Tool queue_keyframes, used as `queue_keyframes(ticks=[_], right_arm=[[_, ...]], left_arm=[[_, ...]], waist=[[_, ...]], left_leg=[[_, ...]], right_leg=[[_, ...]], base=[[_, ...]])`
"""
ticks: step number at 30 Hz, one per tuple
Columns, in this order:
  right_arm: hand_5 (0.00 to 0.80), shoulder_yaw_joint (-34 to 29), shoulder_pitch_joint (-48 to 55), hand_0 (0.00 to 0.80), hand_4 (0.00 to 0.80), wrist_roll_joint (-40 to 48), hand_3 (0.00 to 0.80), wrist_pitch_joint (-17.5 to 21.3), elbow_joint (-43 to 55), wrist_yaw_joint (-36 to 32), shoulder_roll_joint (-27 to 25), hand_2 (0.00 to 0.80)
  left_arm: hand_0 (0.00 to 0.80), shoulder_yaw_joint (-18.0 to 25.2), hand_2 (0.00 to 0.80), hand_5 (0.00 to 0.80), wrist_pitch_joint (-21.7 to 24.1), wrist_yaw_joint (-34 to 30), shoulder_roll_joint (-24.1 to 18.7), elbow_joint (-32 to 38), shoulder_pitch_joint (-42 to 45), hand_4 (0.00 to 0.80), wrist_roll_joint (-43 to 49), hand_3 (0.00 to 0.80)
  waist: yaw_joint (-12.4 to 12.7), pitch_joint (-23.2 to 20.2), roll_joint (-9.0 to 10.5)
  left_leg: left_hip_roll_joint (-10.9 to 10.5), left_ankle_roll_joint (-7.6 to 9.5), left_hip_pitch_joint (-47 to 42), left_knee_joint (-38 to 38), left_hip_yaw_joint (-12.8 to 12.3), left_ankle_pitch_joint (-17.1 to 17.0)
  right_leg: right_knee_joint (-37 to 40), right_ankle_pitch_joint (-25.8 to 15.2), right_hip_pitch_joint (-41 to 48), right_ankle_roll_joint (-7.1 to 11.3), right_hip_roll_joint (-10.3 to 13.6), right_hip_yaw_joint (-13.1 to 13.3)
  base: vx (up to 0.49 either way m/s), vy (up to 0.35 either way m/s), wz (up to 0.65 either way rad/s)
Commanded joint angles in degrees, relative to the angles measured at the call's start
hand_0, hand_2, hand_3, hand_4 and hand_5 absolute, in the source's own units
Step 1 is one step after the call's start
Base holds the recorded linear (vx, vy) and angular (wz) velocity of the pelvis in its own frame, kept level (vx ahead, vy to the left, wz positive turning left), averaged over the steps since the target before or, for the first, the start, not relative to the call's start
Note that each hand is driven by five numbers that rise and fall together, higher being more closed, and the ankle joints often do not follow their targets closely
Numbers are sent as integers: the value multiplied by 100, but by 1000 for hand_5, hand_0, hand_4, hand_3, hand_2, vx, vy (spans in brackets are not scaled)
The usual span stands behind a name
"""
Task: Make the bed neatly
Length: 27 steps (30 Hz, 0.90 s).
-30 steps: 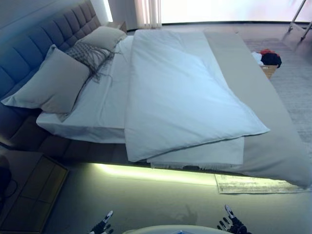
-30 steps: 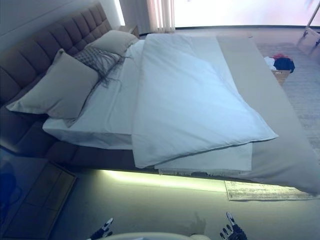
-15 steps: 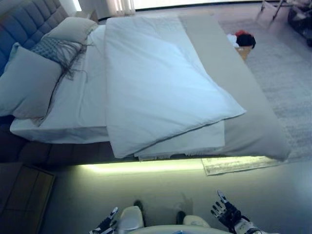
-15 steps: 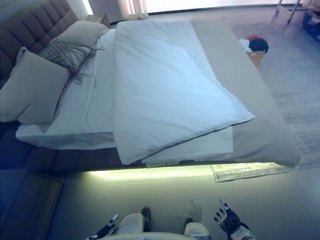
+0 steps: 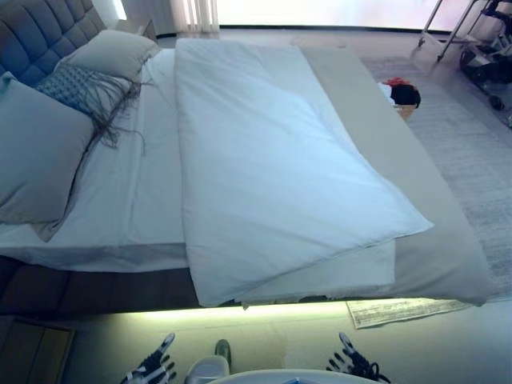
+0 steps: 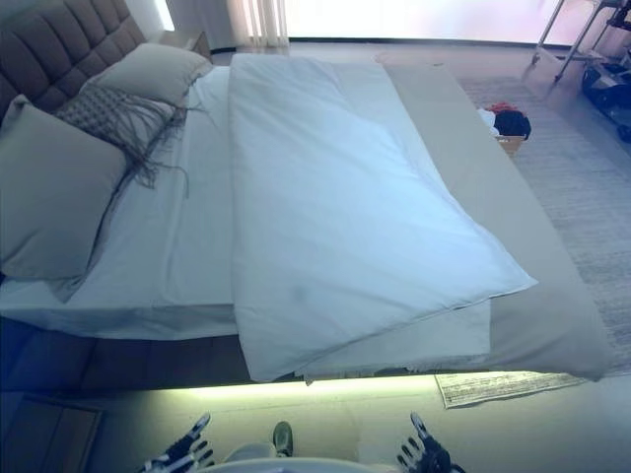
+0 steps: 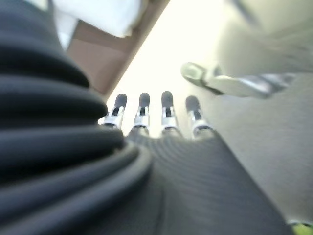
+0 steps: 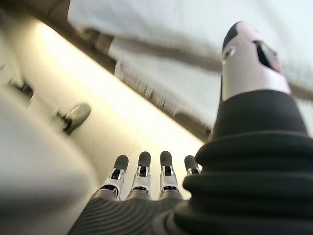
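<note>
A white duvet (image 5: 272,168) lies askew across the bed, its near corner hanging over the side edge and folded over a second white layer (image 5: 336,276). A beige blanket (image 5: 400,176) covers the foot end. White sheet (image 5: 136,192) shows bare between duvet and pillows. A large pillow (image 5: 36,152), a fringed grey cushion (image 5: 84,86) and another pillow (image 5: 112,52) lean at the padded headboard (image 5: 40,32). My left hand (image 5: 148,370) and right hand (image 5: 352,366) hang at about hip height, both open and holding nothing, well short of the bed.
A lit strip glows under the bed's side (image 5: 264,310). A patterned rug (image 5: 408,310) pokes out beneath the foot end. A basket with dark and red clothes (image 5: 400,94) stands beyond the bed, wheeled metal frames (image 5: 480,48) at the far right. A wooden nightstand (image 5: 32,352) stands lower left.
The camera has shifted and come closer to the bed. Both hands stay at about hip height and open. The bedding has not moved.
</note>
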State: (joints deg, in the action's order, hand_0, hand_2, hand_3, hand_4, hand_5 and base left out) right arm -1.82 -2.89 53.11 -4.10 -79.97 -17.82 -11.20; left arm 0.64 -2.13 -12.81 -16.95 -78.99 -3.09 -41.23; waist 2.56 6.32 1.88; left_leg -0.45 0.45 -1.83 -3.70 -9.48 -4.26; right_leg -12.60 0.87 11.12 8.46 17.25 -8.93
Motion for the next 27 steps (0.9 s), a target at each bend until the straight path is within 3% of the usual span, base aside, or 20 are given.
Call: queue_keyframes(ticks=[1,4,6,8,11,14,18,22,27], right_arm=[[0,-39,-153,0,0,240,0,72,50,-41,-269,0],[0,-29,-185,0,0,427,0,72,80,-20,-275,0],[0,-35,-239,0,0,542,0,94,118,-17,-295,0],[0,-86,-314,0,0,720,0,102,219,34,-291,0],[0,-247,-349,0,0,1087,0,90,274,76,-282,0],[0,-427,-234,0,0,1167,0,181,289,161,-279,0],[0,-548,-136,0,0,1193,0,356,218,217,-374,0],[0,-612,-211,0,0,1307,0,505,161,334,-486,0],[0,-716,-384,0,0,1609,0,464,142,708,-625,0]], left_arm=[[0,-153,0,0,-64,-24,96,-100,31,0,221,0],[0,-154,0,0,-95,102,61,-50,-15,0,132,0],[0,-119,0,0,-73,108,41,-7,-1,0,118,0],[0,-81,0,0,-31,104,8,72,-37,0,88,0],[0,-12,0,0,-16,132,-9,121,-105,0,22,0],[0,70,0,0,36,208,53,87,49,0,255,0],[0,113,0,0,-4,142,107,82,122,0,224,0],[0,9,0,0,109,43,238,75,162,0,322,0],[0,-52,0,0,216,-73,227,101,239,0,479,0]], waist=[[94,5,-273],[34,58,-310],[-31,188,-320],[-120,329,-257],[-197,401,-187],[-252,367,-129],[-319,289,-132],[-299,258,-226],[-255,331,-355]], left_leg=[[184,52,562,591,52,326],[199,0,413,552,-119,358],[223,-85,217,495,-188,425],[208,-110,116,514,-240,652],[269,-132,-27,600,-312,942],[426,-182,-149,783,-279,1086],[657,-329,-253,792,-284,966],[741,-446,-433,460,-199,776],[747,-522,-536,326,-83,740]], right_leg=[[-628,-96,-260,-149,-135,40],[-76,62,-594,-189,-292,-163],[428,-299,-1142,-153,-285,-281],[835,-927,-1712,14,-129,-225],[1314,-1193,-1870,139,-2,-227],[1259,-1020,-1737,190,-75,-170],[1147,-804,-1501,196,-193,-257],[1187,-680,-1357,155,-310,-407],[939,-598,-1465,170,-255,-521]], base=[[197,112,2],[156,1,-1],[76,-104,-17],[64,-193,-35],[148,-228,6],[213,-275,40],[167,-197,35],[106,-100,10],[59,-35,6]])
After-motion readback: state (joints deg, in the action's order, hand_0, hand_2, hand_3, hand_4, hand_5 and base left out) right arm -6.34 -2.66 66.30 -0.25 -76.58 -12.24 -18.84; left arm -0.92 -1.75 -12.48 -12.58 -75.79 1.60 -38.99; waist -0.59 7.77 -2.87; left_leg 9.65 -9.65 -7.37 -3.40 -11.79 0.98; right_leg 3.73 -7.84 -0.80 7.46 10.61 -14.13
